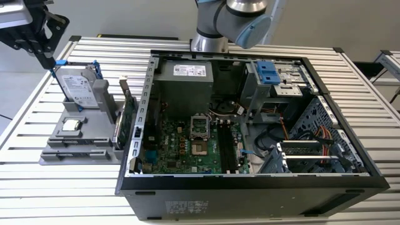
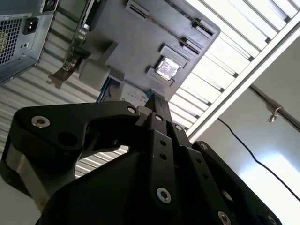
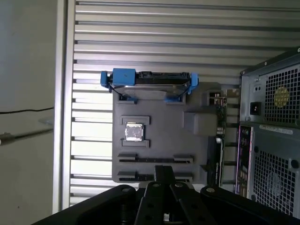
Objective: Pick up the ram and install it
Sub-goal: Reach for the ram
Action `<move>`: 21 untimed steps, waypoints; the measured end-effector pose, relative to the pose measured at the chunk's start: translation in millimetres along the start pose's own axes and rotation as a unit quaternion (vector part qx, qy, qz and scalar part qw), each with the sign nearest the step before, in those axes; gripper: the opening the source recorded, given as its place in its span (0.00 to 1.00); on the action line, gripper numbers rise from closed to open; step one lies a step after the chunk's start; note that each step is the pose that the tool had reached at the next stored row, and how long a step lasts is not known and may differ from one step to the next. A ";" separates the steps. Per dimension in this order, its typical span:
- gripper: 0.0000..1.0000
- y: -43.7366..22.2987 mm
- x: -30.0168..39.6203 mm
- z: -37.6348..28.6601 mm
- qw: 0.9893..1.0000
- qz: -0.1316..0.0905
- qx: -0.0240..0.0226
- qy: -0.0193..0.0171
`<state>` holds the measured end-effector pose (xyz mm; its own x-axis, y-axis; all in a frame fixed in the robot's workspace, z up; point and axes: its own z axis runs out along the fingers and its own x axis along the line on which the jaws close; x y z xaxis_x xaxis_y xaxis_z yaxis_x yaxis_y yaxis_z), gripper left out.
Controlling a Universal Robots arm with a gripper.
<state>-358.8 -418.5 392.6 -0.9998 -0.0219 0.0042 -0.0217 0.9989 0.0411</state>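
Grey moulded plastic makes up the holder [image 1: 53, 157], which sits on the slatted metal surface [image 1: 62, 192] at the exterior view's left of the open computer case [image 1: 250, 197]. In one of its long slots, nearest the front edge, runs a thin dark strip [image 1: 81, 153]. I take that strip for the ram, standing on edge with only its top showing. It appears as a dark line in the first wrist view too [image 3: 154, 160].

The hand [image 1: 48, 62] hangs high over the far end of the holder, close to the hard drive [image 1: 79, 89] in its blue frame and well apart from the ram. Its fingers look pressed together, and I can see nothing caught between them.

By my guess the stick will be very light and stiff, but thin and brittle, with small chips on its faces and bare contacts along the buried edge. The sensible hold would be a pinch across the two flat faces, about midway along the exposed top edge. An off-centre grip would likely let it tip or bind in the slot. The faces are smooth, so a light squeeze may slip and a hard one may crack it.
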 end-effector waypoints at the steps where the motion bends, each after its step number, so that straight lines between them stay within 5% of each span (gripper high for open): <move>1: 0.00 -0.9 0.0 0.0 1.000 0.000 0.000 0.000; 21: 0.00 -23.3 0.5 -0.9 1.000 0.000 0.000 0.000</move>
<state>-358.8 -441.8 392.5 -0.9998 -0.0218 0.0043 -0.0217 0.9989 0.0411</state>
